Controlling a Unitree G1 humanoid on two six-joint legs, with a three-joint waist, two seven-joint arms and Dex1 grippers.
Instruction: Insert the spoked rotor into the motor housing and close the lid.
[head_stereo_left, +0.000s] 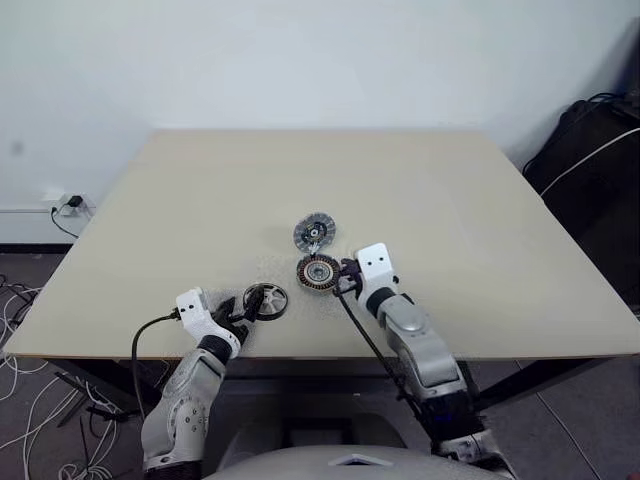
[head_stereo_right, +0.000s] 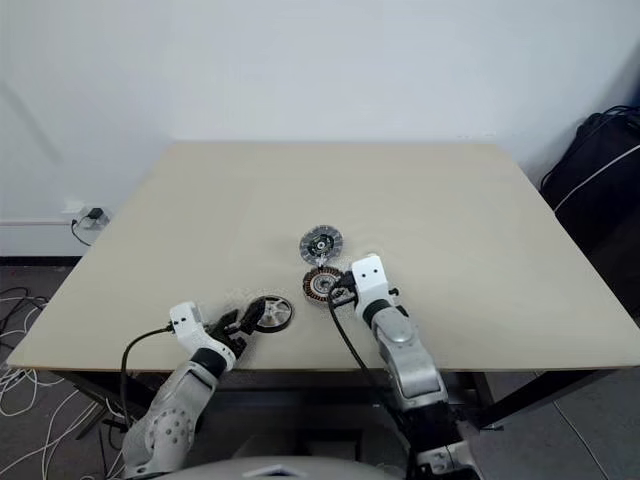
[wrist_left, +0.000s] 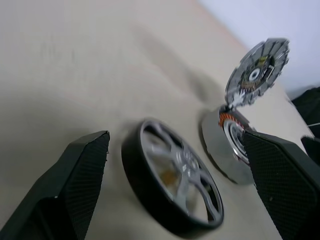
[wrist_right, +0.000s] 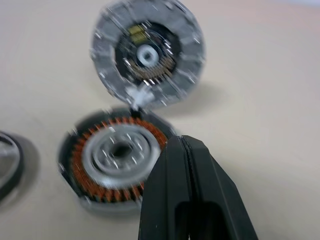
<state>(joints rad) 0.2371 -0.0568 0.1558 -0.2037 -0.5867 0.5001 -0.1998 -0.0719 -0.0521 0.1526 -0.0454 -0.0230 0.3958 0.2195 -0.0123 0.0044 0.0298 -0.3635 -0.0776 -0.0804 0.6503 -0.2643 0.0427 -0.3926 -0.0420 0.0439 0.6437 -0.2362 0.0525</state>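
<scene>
From my head, the spoked rotor (head_stereo_left: 265, 301) lies flat near the front edge of the table (head_stereo_left: 480, 210), dark rim around silver spokes, just ahead of my left gripper (head_stereo_left: 243, 308), whose jaws stand released. The motor housing (head_stereo_left: 318, 271) sits beside my right gripper (head_stereo_left: 347, 278), the lid (head_stereo_left: 314, 233) touching its far edge.

My left wrist shows the rotor between my spread fingers (wrist_left: 82, 175), not gripped.

My right wrist shows my fingers (wrist_right: 187, 190) clenched on nothing, over the housing's copper windings; the ribbed lid stands tilted open.
</scene>
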